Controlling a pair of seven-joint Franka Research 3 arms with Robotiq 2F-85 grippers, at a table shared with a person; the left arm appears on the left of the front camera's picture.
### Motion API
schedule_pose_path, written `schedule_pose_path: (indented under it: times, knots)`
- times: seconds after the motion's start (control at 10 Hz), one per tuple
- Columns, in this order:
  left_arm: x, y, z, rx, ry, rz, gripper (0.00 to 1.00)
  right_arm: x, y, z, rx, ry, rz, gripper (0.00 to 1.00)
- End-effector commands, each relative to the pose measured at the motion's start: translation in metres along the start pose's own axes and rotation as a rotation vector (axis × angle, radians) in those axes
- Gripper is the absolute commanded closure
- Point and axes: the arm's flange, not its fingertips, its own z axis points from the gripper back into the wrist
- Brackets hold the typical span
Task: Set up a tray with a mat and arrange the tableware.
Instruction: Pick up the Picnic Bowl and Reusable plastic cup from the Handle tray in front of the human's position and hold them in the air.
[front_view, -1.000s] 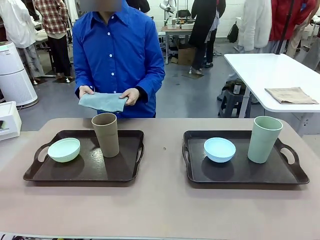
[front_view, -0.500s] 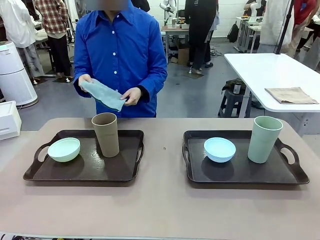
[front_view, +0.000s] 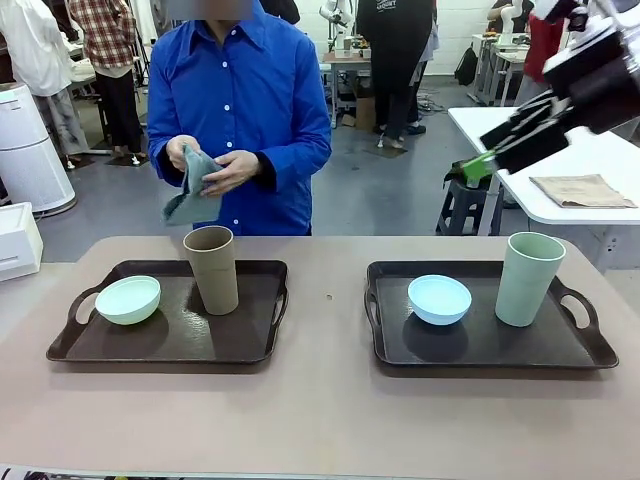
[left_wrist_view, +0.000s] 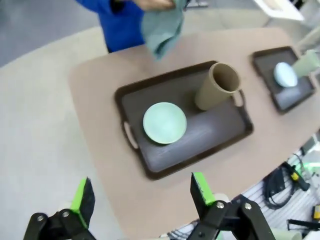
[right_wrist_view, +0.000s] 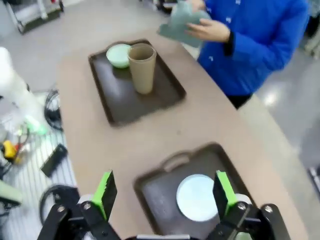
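Note:
A person across the table holds a blue-grey mat (front_view: 190, 188) bunched in both hands above the left tray (front_view: 165, 340). That tray carries a pale green bowl (front_view: 128, 299) and a brown cup (front_view: 212, 269). On the right tray (front_view: 480, 345) sit a light blue bowl (front_view: 440, 298) and a pale green cup (front_view: 528, 278). My right gripper (front_view: 470, 158) hangs open high above the right tray, over the blue bowl (right_wrist_view: 197, 197). My left gripper (left_wrist_view: 141, 192) is open, high above the left tray (left_wrist_view: 210, 132) and its green bowl (left_wrist_view: 164, 122).
A white side table (front_view: 520, 140) with a folded tan cloth (front_view: 582, 190) stands at the back right. A white appliance (front_view: 25, 150) and a white box (front_view: 15, 240) are at the left. Bare tabletop (front_view: 325, 400) lies between and in front of the trays.
The person has turned the mat from spread flat to bunched and hanging. My right arm has come into the front view at the upper right. The tableware has not moved.

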Motion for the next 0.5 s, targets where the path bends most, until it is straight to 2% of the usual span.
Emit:
schedule_pose_path:
  times: [0.0, 0.2, 0.3, 0.4]
  knots:
    - [0.004, -0.006, -0.006, 0.088, 0.038, 0.059, 0.00, -0.003, 0.013, -0.014, 0.205, -0.127, -0.093, 0.00]
    - [0.015, -0.009, -0.017, 0.078, 0.065, 0.068, 0.00, -0.006, 0.020, -0.015, 0.325, -0.108, -0.158, 0.00]
    - [0.008, -0.005, 0.000, 0.088, 0.029, 0.037, 0.00, 0.002, 0.024, -0.021, 0.177, -0.108, -0.059, 0.00]
    - [0.008, -0.005, 0.000, 0.088, 0.029, 0.037, 0.00, 0.002, 0.024, -0.021, 0.177, -0.108, -0.059, 0.00]
